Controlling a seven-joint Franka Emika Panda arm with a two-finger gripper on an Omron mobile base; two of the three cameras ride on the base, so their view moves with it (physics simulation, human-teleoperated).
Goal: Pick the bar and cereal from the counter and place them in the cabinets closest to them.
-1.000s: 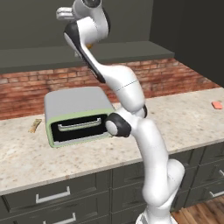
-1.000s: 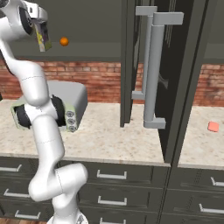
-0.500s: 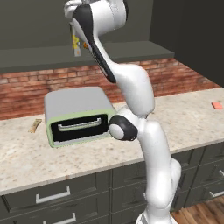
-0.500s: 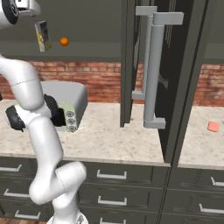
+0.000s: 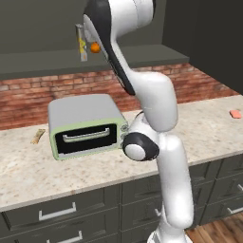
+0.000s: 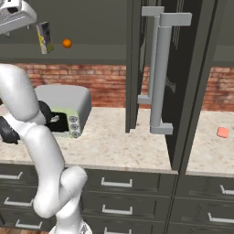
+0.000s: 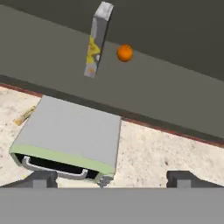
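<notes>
Hand view — cereal (image 7: 97,40) upright on shelf, long axis near-vertical, slightly tilted.

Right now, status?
Gripper open, empty. Cereal on cabinet shelf beside orange ball. Bar on counter, left of toaster oven.

Rendered scene, evenly and softly lit, moderate brightness; cabinets (image 6: 183,68) interior dim. Counter (image 5: 57,175) well lit, faint shadow beneath toaster oven (image 5: 85,126). No glare; slight overall softness, no edge distortion.
</notes>
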